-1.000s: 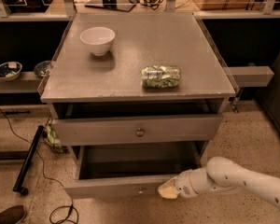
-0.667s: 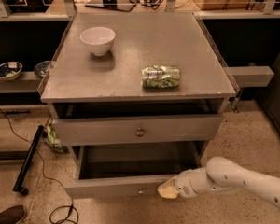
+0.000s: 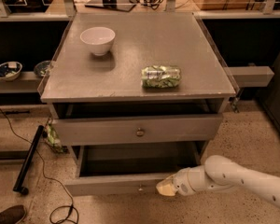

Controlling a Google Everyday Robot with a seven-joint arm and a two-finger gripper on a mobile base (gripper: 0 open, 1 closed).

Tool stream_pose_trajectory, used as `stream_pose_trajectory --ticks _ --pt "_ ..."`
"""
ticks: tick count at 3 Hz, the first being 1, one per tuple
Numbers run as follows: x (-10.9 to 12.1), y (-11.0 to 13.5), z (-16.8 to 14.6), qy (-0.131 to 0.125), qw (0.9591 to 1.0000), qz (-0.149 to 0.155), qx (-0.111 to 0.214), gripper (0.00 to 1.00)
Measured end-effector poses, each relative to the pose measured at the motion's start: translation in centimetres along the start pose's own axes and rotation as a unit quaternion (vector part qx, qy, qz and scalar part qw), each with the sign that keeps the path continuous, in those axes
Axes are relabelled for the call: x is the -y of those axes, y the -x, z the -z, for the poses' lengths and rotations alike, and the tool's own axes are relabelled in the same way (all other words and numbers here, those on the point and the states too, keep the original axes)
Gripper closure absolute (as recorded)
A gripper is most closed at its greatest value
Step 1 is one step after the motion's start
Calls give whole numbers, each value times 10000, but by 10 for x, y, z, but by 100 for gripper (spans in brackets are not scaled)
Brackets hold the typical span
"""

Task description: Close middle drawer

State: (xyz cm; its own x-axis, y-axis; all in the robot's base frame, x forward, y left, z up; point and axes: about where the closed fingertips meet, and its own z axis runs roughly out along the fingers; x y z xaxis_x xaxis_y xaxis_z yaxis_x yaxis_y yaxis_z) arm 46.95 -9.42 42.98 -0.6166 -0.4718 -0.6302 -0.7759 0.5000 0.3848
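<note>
Little has shifted over the last second: my pincer sits almost where it was, low at the front of the cabinet, against the panel of the middle drawer just right of its knob, and that drawer stands slightly less far out of the cabinet. So the closing push has begun to bite, I judge. Whether the pincer is clenched or released I cannot tell. The drawer's box looks bare; the white bowl on the cabinet's top looks empty too
</note>
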Motion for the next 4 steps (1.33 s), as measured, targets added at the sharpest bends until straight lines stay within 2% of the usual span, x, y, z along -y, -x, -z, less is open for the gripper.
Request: stream_pose_trajectory --ticks 1,4 --pt "4 11 -6 -50 9999 37 113 100" --pt "4 14 -8 -84 9998 26 187 100"
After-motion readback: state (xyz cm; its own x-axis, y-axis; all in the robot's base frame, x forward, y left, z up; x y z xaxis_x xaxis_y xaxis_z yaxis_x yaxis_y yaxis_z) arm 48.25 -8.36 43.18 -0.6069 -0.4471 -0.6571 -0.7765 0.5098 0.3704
